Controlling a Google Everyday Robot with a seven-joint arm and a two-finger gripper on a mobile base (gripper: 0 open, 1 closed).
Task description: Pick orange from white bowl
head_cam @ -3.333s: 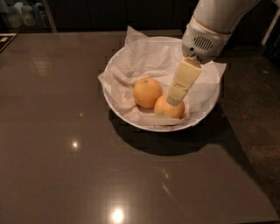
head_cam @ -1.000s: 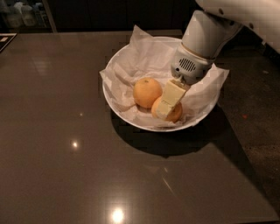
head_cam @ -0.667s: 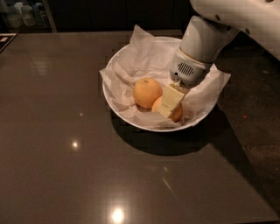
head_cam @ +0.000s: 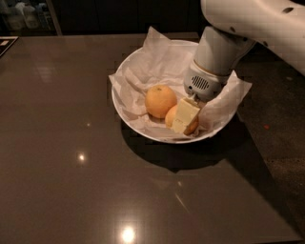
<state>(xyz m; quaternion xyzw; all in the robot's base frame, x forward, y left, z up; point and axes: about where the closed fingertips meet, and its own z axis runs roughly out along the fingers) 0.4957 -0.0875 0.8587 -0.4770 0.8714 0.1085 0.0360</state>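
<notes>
The white bowl (head_cam: pixel 152 133) stands on the dark table, lined with crumpled white paper (head_cam: pixel 159 62). Two fruits lie in it. The orange (head_cam: pixel 169 116), deeper peach in colour, lies at the bowl's front right and is mostly hidden behind my gripper. My gripper (head_cam: pixel 184 122) reaches down into the bowl from the upper right, and its cream-coloured tip lies right over the orange. The white arm fills the upper right of the view.
A rounder, yellower fruit (head_cam: pixel 160 100) sits just left of the orange, touching it. The glossy brown table (head_cam: pixel 71 157) stretches left and to the front. Its right edge (head_cam: pixel 257 157) runs diagonally, with dark floor beyond. Bottles (head_cam: pixel 24 14) stand at the far back left.
My gripper has come down from above the bowl's right side and now sits low over the orange. Both fruits and the bowl have stayed in place.
</notes>
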